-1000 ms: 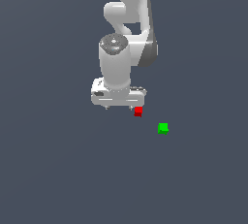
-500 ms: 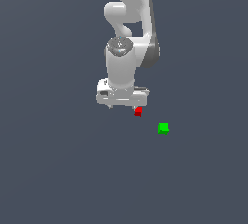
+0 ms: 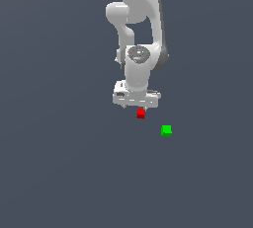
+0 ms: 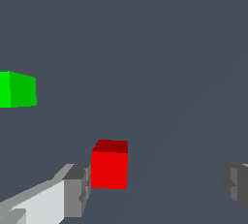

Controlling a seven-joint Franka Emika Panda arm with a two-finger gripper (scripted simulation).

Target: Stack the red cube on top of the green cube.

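The tiny red cube lies on the dark floor just below my white gripper. In the wrist view the red cube sits between the two grey fingertips, close to one finger and far from the other. My gripper is open wide and holds nothing. The tiny green cube lies on the floor a short way to the exterior view's right of the red cube, and nearer the camera. It also shows in the wrist view, apart from the gripper.
The flat dark grey floor spreads all around. The white arm rises above the gripper. No other objects show.
My gripper has shifted a little to the exterior view's right, ending over the red cube. Both cubes have stayed where they were.
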